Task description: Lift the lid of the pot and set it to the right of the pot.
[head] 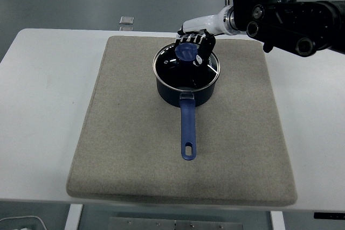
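head view, looking down over the white table [48, 79]: the right hand [195, 45] reaches in from the right edge and hangs over the far rim of the pot lid [186, 67], its fingers [188, 39] curled down around the back of the blue knob [187, 52] and the thumb [205, 52] dropped at the knob's right side. the hand looks cupped about the knob and not clearly pinching it; whether the fingertips touch it cannot be told from this angle. the glass lid sits flat and closed on the dark blue pot [186, 92], which stands toward the far middle of the grey mat [124, 149]. the pot's long handle [188, 130] points straight back toward the near edge of the table, so its axis runs near to far, leaving the mat bare on both sides of the pot. the relation that matters: the knob lies directly below and just in front of the palm, at the lid's centre, and the open stretch of mat to the pot's right lies on the same side the working arm comes from. judged from this, the grasp is the step in hand, and the lift and the carry to the right are not yet done. the left arm is not in view. a small clear object [126, 20] lies on the floor beyond the table's far edge, well apart from the work.
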Available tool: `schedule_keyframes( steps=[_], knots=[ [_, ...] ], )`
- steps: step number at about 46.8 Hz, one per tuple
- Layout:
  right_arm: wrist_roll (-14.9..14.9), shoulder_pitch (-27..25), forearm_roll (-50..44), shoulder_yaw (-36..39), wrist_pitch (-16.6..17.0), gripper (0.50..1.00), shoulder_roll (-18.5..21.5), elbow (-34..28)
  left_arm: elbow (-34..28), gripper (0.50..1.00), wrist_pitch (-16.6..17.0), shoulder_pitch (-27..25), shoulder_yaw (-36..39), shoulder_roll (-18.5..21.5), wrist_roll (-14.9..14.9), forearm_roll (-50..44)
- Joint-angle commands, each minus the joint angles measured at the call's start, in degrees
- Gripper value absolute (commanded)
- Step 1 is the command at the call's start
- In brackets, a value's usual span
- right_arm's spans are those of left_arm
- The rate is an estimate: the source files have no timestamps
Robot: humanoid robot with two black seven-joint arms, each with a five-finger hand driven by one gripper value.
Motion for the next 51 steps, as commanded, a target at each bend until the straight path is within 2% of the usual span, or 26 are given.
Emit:
schedule_keyframes(
  steps=[1, 13, 26, 39, 51],
  knots=[
    [0.0, 0.1, 0.0, 0.0, 0.0, 0.795, 0.0, 0.0, 0.0, 1.0, 0.0, 0.0, 0.0, 0.0, 0.0, 0.0],
    [0.1, 0.1, -0.3, -0.1, 0.0, 0.699, -0.1, -0.1, 0.0, 1.0, -0.1, 0.0, 0.0, 0.0, 0.0, 0.0],
    [0.1, 0.7, -0.4, 0.0, -0.1, 0.646, -0.4, -0.2, 0.0, 1.0, 0.0, 0.0, 0.0, 0.0, 0.0, 0.0],
    [0.1, 1.1, -0.2, 0.0, -0.1, 0.5, -1.6, -0.4, 0.0, 1.0, 0.0, 0.0, 0.0, 0.0, 0.0, 0.0],
    [0.1, 2.6, 0.6, -0.1, 0.5, 0.5, -6.3, -0.5, 0.0, 1.0, -0.1, 0.0, 0.0, 0.0, 0.0, 0.0]
  ],
)
